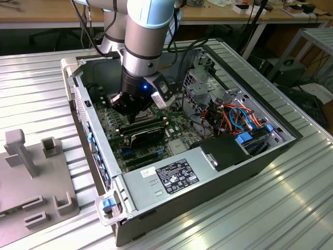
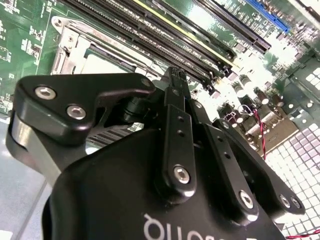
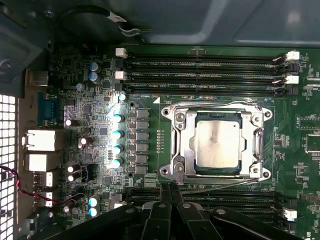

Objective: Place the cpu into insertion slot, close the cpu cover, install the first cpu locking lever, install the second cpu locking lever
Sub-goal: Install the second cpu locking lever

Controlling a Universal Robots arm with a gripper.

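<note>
The cpu lies flat in the insertion slot, its silvery face showing on the green board. The cpu cover, a silver frame, lies down around the chip's edges; it also appears in the second wrist view. My gripper is shut, its black fingertips pressed together just beside one corner of the socket. A thin metal lever rod runs along that socket edge. In the exterior view the gripper is low inside the open computer case, over the board.
Long black memory slots flank the socket on both sides. A row of capacitors stands beside it. A black card, a power supply and a drive cage with cables crowd the case. A grey fixture sits at the exterior view's left.
</note>
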